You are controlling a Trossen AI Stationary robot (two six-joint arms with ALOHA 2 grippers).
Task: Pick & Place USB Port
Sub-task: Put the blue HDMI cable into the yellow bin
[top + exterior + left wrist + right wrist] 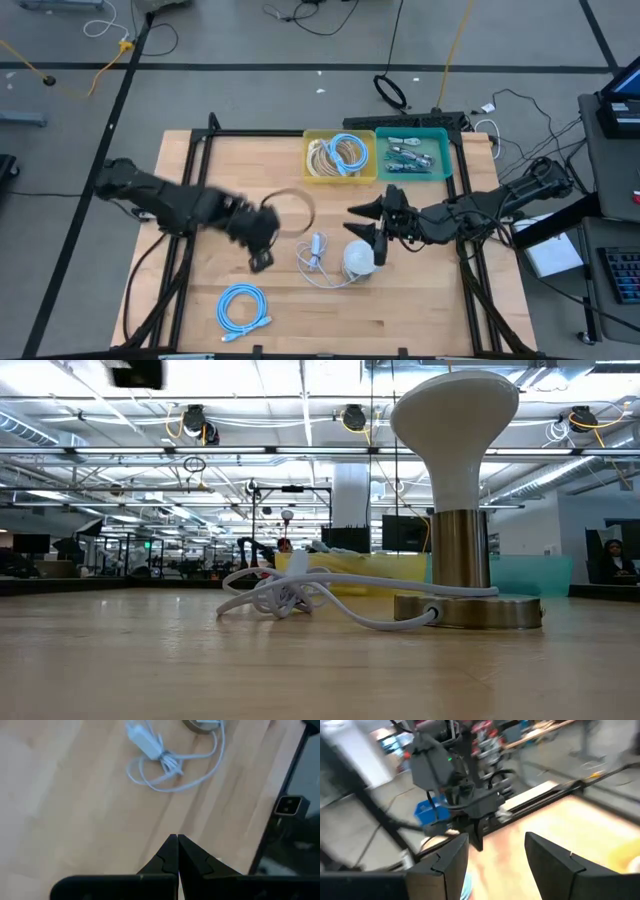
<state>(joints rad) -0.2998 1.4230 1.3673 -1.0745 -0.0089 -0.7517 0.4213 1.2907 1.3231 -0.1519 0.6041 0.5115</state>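
A white cord (318, 262) with an oblong white USB plug block (142, 742) lies bundled on the wooden table, its end plugged into the base of a lamp with a white head (358, 258). My left gripper (262, 255) hangs shut above bare wood to the cord's left, with nothing between its fingers (176, 842). My right gripper (358, 222) stands open just beyond the lamp, held high and pointing toward the table's left; nothing is between its fingers (495, 855). In the low view the lamp (460, 490) and the cord (290, 595) rest on the tabletop.
A yellow bin (340, 157) with coiled cables and a teal bin (412, 152) with several small connectors stand at the far edge. A blue coiled cable (243, 305) lies near the front edge. A thin brown loop (292, 212) of my left arm's own cable hangs above mid-table. Black frame rails (190, 200) run along both sides.
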